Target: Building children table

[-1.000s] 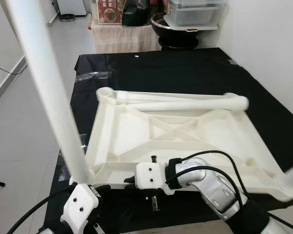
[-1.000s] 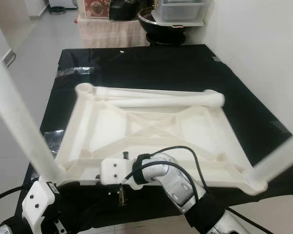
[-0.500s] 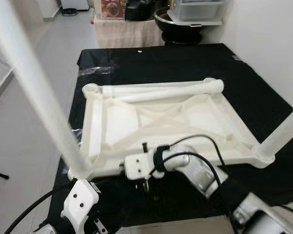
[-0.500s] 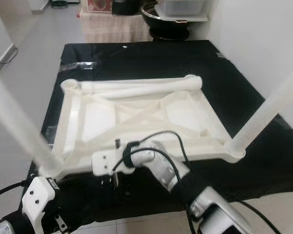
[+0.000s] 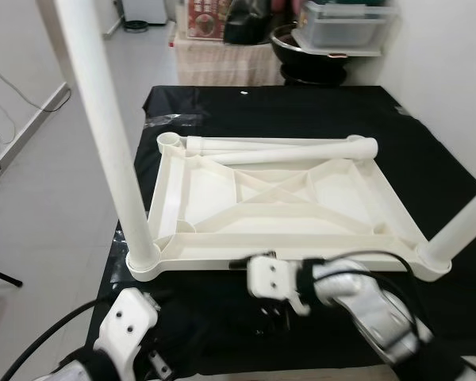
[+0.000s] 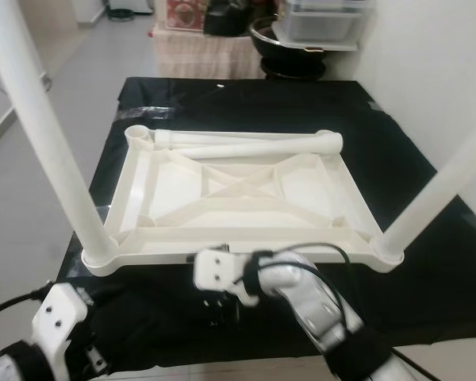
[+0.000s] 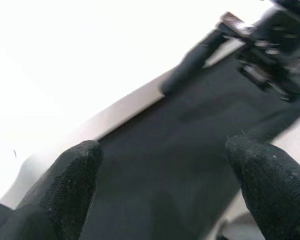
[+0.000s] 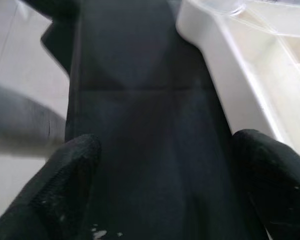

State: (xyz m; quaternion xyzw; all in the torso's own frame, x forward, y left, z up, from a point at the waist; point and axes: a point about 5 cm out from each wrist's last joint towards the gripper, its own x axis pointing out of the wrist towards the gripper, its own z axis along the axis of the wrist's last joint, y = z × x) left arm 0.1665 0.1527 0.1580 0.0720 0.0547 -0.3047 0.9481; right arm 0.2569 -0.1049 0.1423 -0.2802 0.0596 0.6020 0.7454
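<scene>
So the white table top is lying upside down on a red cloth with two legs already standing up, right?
Not quite: the cloth is black, not red, as the left eye view shows. The white table top does lie upside down, with two legs standing up.

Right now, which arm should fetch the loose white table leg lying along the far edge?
Right, probably. The right gripper sits open near the middle of the upturned white plastic tabletop, facing the loose white leg; the left gripper sits open in front of the near-left upright leg.

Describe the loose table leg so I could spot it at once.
On the black mat lies an upturned white tabletop. Along its far edge lies a loose leg, a long white tube. Unlike the two upright legs at the near corners, it lies flat.
</scene>
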